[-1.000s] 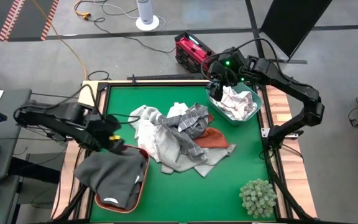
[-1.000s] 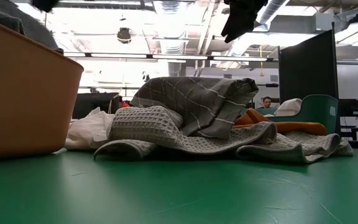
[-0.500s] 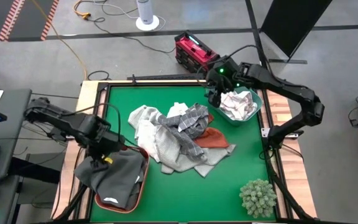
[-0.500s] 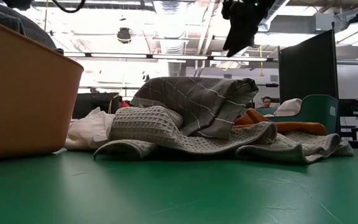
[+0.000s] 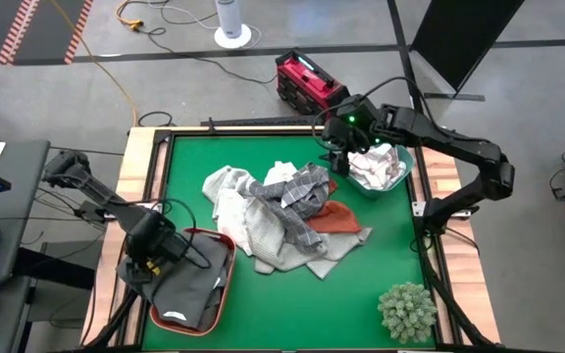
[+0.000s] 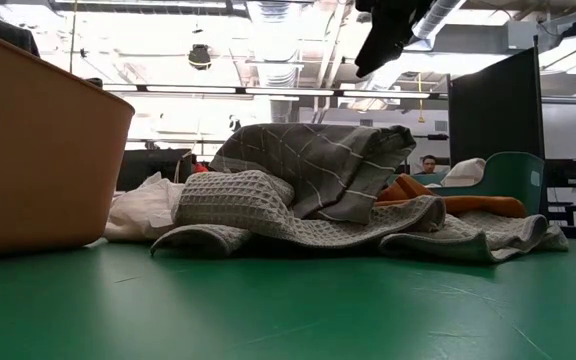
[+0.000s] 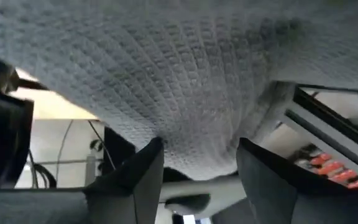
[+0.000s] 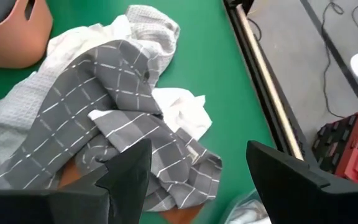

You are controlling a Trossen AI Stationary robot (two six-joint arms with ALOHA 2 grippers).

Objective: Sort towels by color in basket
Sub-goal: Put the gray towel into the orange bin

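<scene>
Towels: we see the plain grey waffle towel [image 5: 186, 291] lies in the rust-orange plastic basket [image 5: 226, 267] under our left tool [image 5: 155, 257], fingers parted. The right tool [image 5: 336, 157], spread, still hangs near the white ones.

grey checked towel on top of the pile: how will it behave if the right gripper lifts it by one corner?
Probably floppy: the grey checked towel lies crumpled in soft folds. It likely drags neighbours, since it overlaps the rust-orange towel and the white towel. The right gripper hangs open above it.
</scene>
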